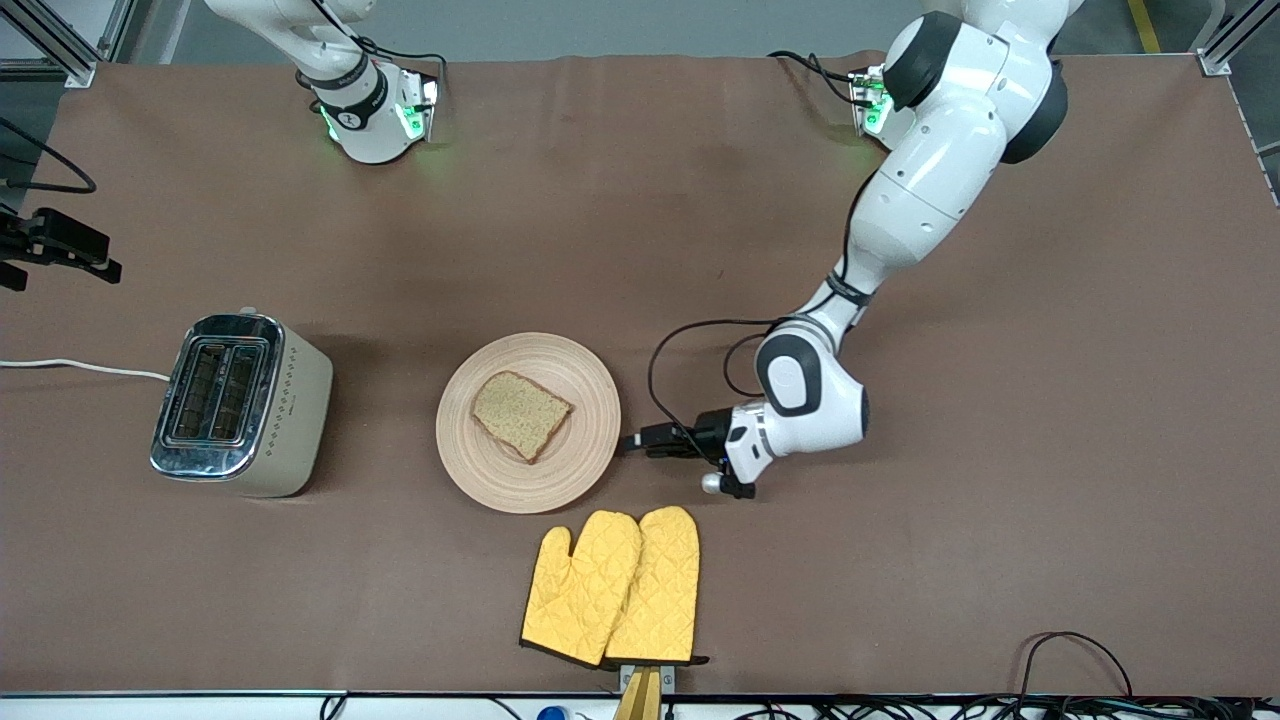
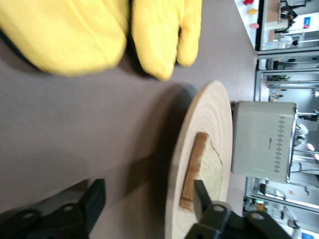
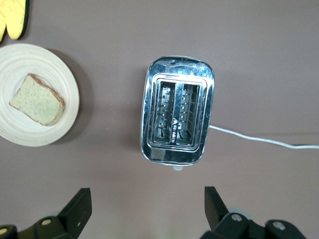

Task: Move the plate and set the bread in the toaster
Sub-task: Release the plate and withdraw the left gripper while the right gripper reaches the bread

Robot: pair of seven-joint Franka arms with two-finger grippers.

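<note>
The wooden plate (image 1: 560, 365) lies mid-table with the bread (image 1: 520, 414) flat on it. The toaster (image 1: 240, 400) stands beside the plate toward the right arm's end, slots empty. My left gripper (image 1: 633, 443) is open and low at the plate's rim on the side toward the left arm's end. In the left wrist view the left gripper (image 2: 148, 201) straddles the rim of the plate (image 2: 209, 119), one finger near the bread (image 2: 207, 169), with the toaster (image 2: 261, 144) past it. My right gripper (image 1: 62, 255) is open and empty, up above the table; the right wrist view (image 3: 147, 206) looks down on the toaster (image 3: 177, 117), plate (image 3: 30, 59) and bread (image 3: 37, 100).
Two yellow oven mitts (image 1: 612, 588) lie near the table's front edge, nearer the front camera than the plate, and show in the left wrist view (image 2: 99, 35). The toaster's white cord (image 1: 90, 367) runs off toward the right arm's end of the table.
</note>
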